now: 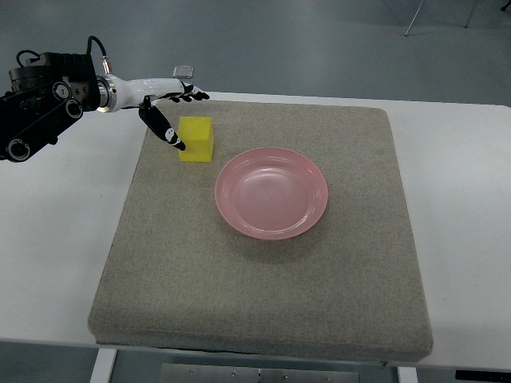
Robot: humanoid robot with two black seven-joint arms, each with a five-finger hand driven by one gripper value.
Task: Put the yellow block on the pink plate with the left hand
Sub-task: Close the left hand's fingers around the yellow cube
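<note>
A yellow block [196, 139] sits on the grey mat, up and left of the pink plate [271, 192], apart from it. The plate holds nothing. My left hand [177, 112] comes in from the upper left, white with black fingertips. It is open: the fingers [192, 94] reach out over the mat's far edge behind the block, and the thumb [168, 132] points down along the block's left side, close to it or just touching. The hand holds nothing. The right arm is out of view.
The grey mat [263, 303] lies on a white table [455, 199]. The left arm's black forearm housing [36, 100] hangs over the table's left part. A small grey object [184, 71] lies beyond the table's far edge.
</note>
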